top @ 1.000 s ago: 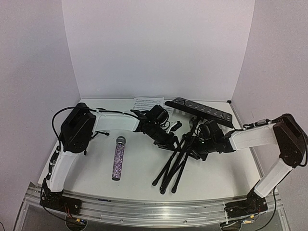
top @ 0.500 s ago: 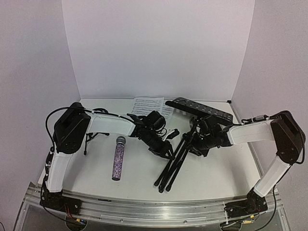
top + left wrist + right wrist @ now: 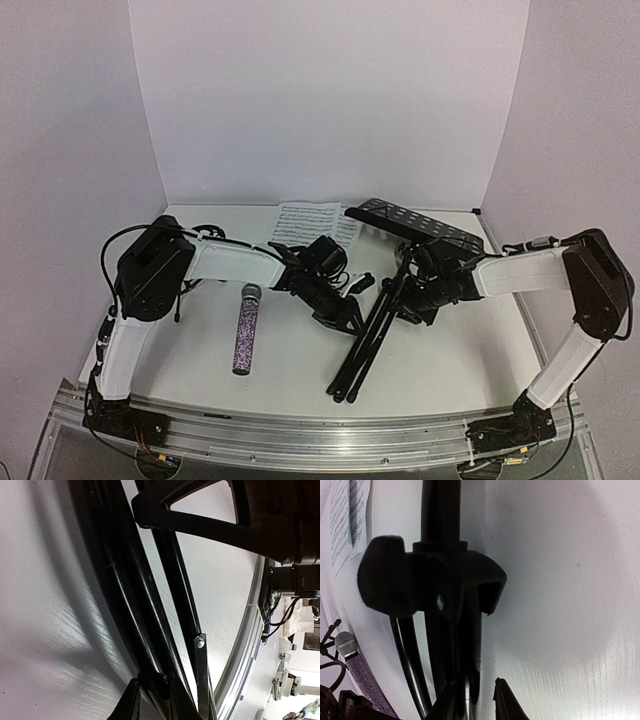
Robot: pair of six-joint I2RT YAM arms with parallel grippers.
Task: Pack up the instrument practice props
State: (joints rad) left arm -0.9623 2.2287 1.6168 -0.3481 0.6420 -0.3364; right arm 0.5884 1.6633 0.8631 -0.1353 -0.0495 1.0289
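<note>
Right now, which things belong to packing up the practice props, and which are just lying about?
Job: glittery purple microphone with silver mesh head; tall black perforated music stand; white sheet-music pages; small black tripod.
Lying about: only rig fixtures: white table, aluminium rail.

The glittery purple microphone (image 3: pixel 244 330) lies flat at the near left, its silver mesh head pointing far. The tall black music stand (image 3: pixel 362 340) leans right of centre, legs folded together toward the near edge, perforated desk raised at the far end. White sheet-music pages (image 3: pixel 305 218) lie flat at far centre, and the small black tripod mic stand (image 3: pixel 180 298) shows only thin legs at the left.
</note>
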